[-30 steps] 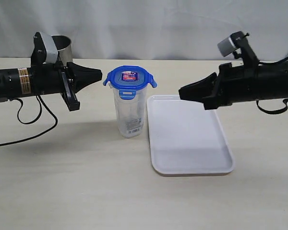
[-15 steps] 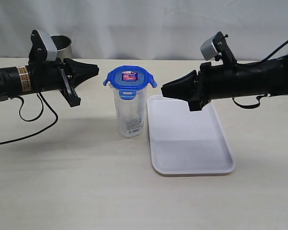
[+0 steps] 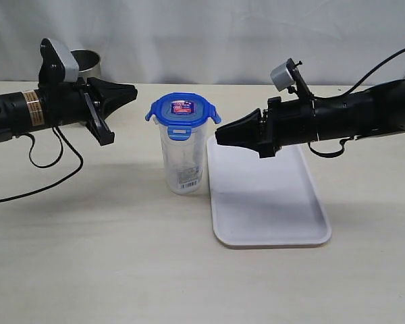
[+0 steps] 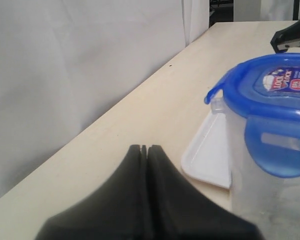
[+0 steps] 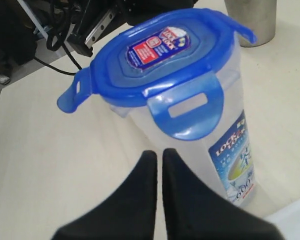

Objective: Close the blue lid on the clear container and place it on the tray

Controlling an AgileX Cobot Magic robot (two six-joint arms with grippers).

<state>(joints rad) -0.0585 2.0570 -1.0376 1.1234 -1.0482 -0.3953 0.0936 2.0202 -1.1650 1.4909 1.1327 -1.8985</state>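
Tall clear plastic tumbler-shaped container [image 3: 183, 162] w/ a white label near its base stands upright on the cream bench [image 3: 108, 256]. It is just left of the flat white rectangular plastic tray [image 3: 270, 216], close to the rim; can't tell if they touch. Small rounded-square blue plastic lid [image 3: 182, 111] w/ a red-and-white sticker sits on top of the container. Its side flaps splay outward, and the front flap hangs down over the container's rim.

Left claw [image 3: 131, 92] is fully closed, fingers pressed together, nothing in it. It hangs approx. at lid height, left of the container and apart from it, tip pointing toward it.

Right claw [image 3: 219, 135] is closed too, w/ only a hairline seam between the fingers and nothing held. It hangs above the tray's far left corner, tip near the lid's right flap; contact can't be told.

Grey steel cup [image 3: 89, 62] stands at the bench's back left, behind the left arm.
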